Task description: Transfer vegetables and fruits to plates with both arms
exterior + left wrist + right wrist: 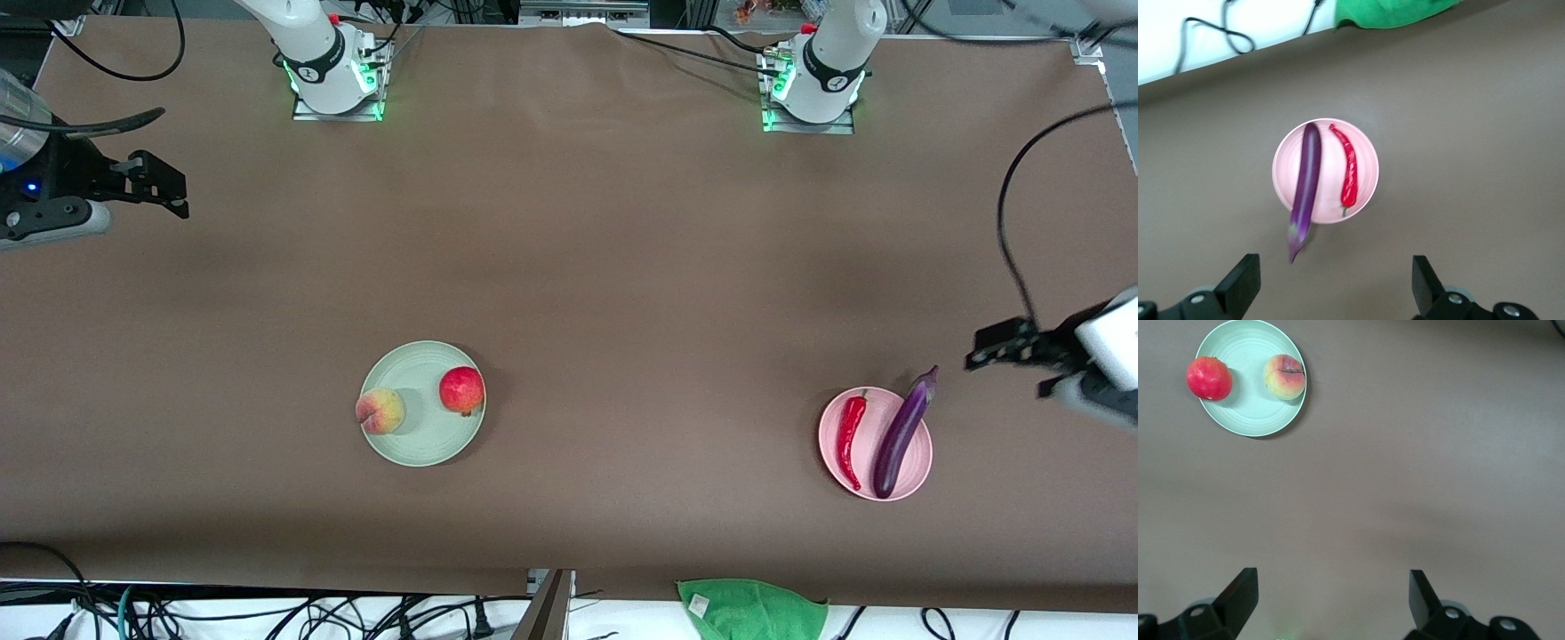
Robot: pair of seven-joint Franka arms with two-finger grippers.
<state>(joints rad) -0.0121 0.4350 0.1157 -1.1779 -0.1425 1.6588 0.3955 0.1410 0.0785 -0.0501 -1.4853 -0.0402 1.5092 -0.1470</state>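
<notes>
Brown table (569, 267): round red apple (461, 389), creased peach (380, 410) on mint plate (427, 444); purple eggplant (902, 433), red chili (851, 437) on pink plate (920, 462). Left gripper (1335, 280), right gripper (1328, 597) wide open, empty (both aloft, over bare table). Best kept clear, apparently done.

Glossy purple eggplant (901, 432) and red chili (851, 436) on pale pink plate (923, 462); red apple (461, 389), orange-pink peach (380, 411) on mint plate (431, 442).

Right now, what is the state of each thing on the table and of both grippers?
Eggplant: lying on the pink plate, stem end over the rim.
Chili: lying on the pink plate beside the eggplant.
Apple: on the green plate.
Peach: on the green plate, at its edge.
Pink plate: holds both vegetables.
Green plate: holds both fruits.
Left gripper: open, empty.
Right gripper: open, empty.
</notes>
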